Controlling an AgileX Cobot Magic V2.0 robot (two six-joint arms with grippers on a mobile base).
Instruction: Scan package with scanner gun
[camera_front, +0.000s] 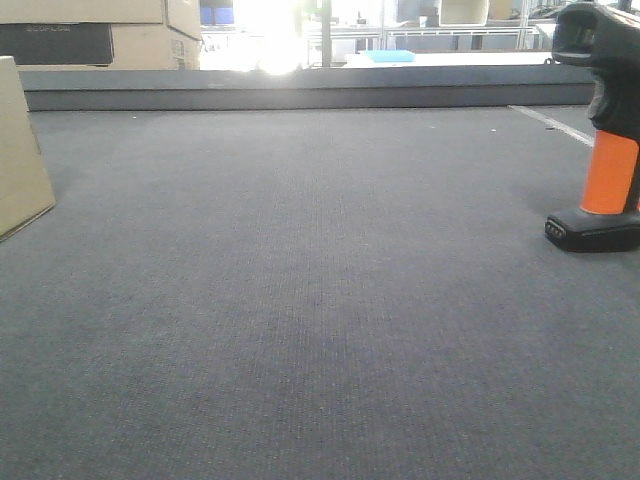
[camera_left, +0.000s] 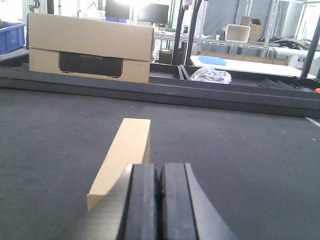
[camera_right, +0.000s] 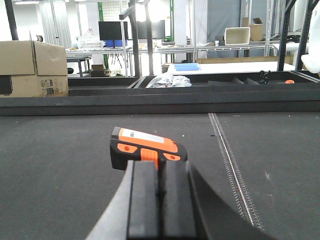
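Package (camera_front: 20, 150) left; scanner (camera_front: 600, 140) right

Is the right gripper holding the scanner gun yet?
No: the right gripper is shut and empty, with the scanner gun standing beyond it.

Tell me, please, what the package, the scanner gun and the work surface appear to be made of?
Package: plain brown cardboard, matte, with crisp folded edges. Scanner gun: moulded plastic, black body with an orange grip that shows a slight sheen; the grip may be rubbery. Work surface: dark grey carpet-like fabric, with a fine woven texture and no shine.
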